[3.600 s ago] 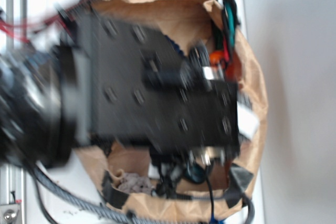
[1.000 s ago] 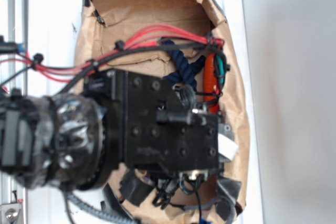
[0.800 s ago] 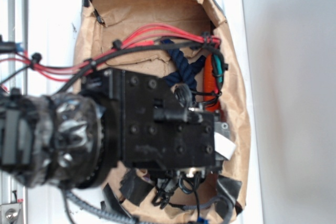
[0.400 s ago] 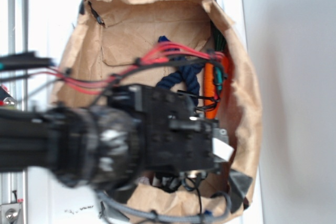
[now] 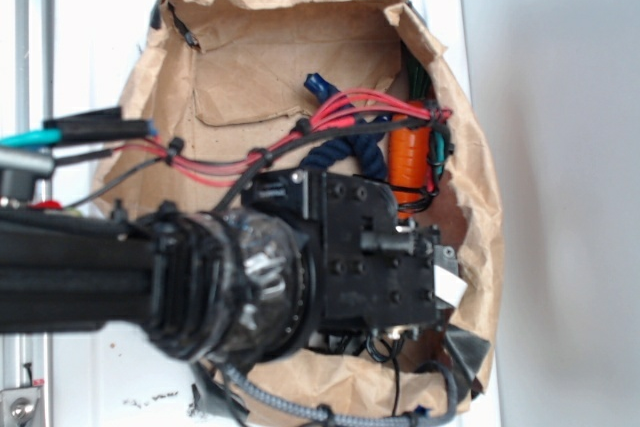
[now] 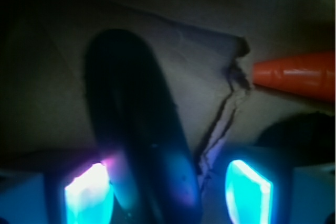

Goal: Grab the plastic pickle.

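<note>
Glowing cyan pads [image 6: 86,195] of the spread tool [image 6: 165,192] flank the dark pickle's [image 6: 136,129] near end on torn brown paper [image 6: 210,66]. Closing off-centre could squirt the glossy pickle sideways; farther right, the carrot [image 6: 296,74] invites a wrong grab.

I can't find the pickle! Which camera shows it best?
The wrist view. The pickle fills it: a dark oblong lying between the glowing fingertips of the gripper, beside the orange carrot. In the exterior view the robot's arm hides it completely.
</note>
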Robot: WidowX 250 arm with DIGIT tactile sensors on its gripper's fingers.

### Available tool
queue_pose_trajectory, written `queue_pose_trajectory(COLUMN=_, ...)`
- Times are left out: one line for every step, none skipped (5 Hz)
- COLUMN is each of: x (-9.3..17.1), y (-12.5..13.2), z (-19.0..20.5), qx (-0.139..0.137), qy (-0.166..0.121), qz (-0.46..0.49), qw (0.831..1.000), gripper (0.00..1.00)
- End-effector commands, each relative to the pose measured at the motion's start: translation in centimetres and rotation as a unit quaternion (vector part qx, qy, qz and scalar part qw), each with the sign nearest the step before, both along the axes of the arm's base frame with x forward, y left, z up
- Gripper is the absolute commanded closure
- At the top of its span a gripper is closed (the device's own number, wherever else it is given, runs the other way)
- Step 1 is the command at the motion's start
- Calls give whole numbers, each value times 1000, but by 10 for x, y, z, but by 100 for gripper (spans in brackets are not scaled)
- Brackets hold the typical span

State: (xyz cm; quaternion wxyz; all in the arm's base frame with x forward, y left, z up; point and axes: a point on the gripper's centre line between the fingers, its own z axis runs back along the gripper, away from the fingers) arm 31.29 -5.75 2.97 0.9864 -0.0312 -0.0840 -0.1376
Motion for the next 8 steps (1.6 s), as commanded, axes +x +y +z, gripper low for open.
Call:
queue_pose_trajectory(x=2, y=9, z=21, qx=4, qy=-24, qz=12, qw=1000, gripper=100)
queue_pose_trajectory(x=1, y=40, z=61, qx=-6, qy=-25, qz=79, qw=997, gripper=100)
queue_pose_trajectory(x=-5, y=60, z=89, qx=-11, qy=-25, qz=119, qw=993, gripper=100)
queue_pose_trajectory(x=-22, y=71, z=119, qx=-4, qy=-49, qz=146, qw=988, gripper=100)
queue_pose_trajectory(x=-30, y=78, z=143, qx=-3, qy=-31, qz=166, qw=986, gripper=100)
queue_pose_trajectory(x=-38, y=74, z=161, qx=18, qy=-23, qz=181, qw=983, gripper=100)
queue_pose_trajectory(x=-42, y=67, z=165, qx=22, qy=-22, qz=171, qw=985, gripper=100)
queue_pose_trajectory(x=-44, y=62, z=163, qx=31, qy=-20, qz=160, qw=986, gripper=100)
